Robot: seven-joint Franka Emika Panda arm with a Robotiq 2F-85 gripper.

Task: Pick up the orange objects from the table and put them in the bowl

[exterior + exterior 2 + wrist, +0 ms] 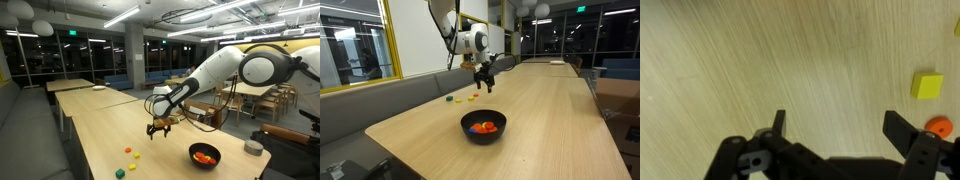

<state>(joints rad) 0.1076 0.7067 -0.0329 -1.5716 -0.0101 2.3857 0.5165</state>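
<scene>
Several orange objects (205, 156) inside round glossy black bowl (192, 151) near table (100, 120) edge; another beside yellow block (928, 86) on pale wood-grain top. Arm stretched, gripper (834, 116) down-pointing, jaws apart, empty.

Night, indoors: windows (95, 55) black. Light from ceiling strip lamps (120, 17), even, fairly bright. Pale table (550, 95) carries soft sheen, brighter toward far end in an exterior view. Glossy bowl (483, 118) rim catches highlights, soft shadow beneath. My wrist view: wood grain sharp, my gripper (837, 122) dark and slightly soft. I note coarse resolution in all views.
</scene>
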